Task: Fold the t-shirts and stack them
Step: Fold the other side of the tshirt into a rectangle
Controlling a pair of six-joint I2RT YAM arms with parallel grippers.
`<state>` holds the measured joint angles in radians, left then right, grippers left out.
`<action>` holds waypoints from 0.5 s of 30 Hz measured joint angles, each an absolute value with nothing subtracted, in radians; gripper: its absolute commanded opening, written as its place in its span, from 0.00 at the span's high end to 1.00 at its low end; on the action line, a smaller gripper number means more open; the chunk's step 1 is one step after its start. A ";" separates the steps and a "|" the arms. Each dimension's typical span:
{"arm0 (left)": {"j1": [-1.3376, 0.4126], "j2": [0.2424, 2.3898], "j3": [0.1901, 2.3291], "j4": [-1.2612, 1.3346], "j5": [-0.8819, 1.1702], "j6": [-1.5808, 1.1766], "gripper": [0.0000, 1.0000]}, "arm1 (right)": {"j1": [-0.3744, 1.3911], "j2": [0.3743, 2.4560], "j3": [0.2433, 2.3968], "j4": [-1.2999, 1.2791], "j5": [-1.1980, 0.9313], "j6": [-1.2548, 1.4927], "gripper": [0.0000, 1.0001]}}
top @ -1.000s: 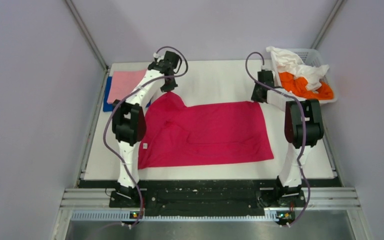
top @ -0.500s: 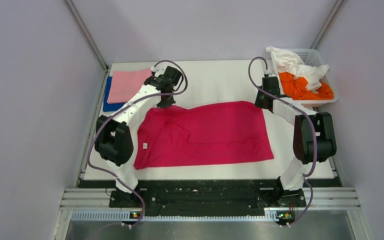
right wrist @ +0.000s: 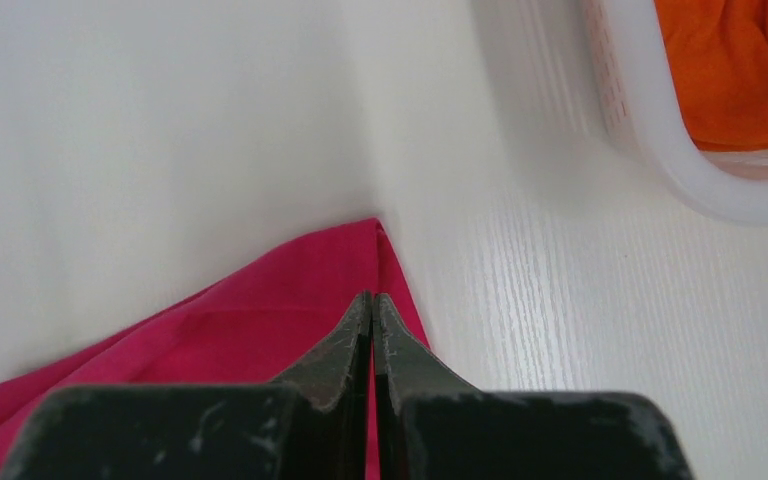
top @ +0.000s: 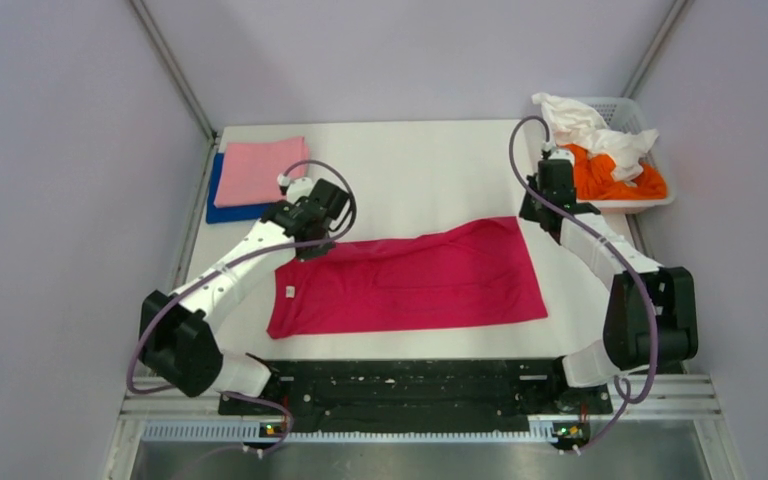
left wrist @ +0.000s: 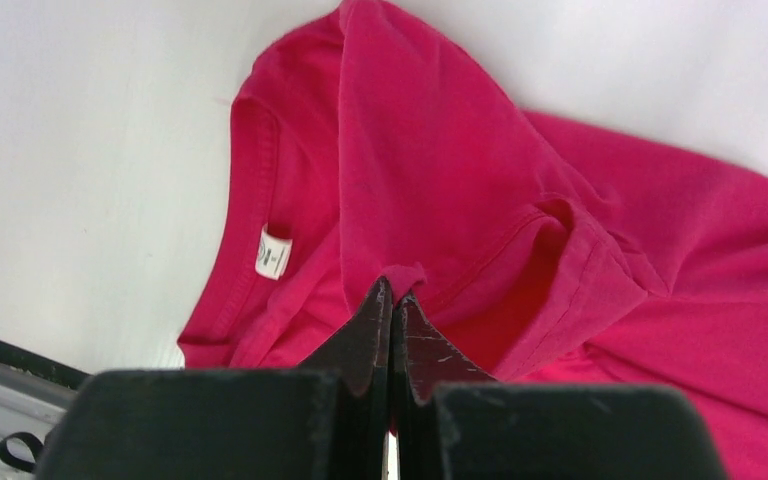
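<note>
A white table (top: 430, 170), magenta-red t-shirt (top: 410, 280) spread across its middle, royal blue t-shirt (top: 218, 206) far left, white basket (top: 632, 112) far right

We find no text that we can read: the only label is a small white tag (left wrist: 274, 252) sewn inside the collar of the magenta-red t-shirt (left wrist: 410, 150), and its faint print is too small for us to make out in any view.
</note>
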<state>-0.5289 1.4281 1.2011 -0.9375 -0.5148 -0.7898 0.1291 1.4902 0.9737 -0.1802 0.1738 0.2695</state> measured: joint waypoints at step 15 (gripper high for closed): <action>-0.558 1.383 1.098 -0.910 -0.495 -0.852 1.00 | 0.130 1.607 0.950 -0.211 -0.010 0.379 0.57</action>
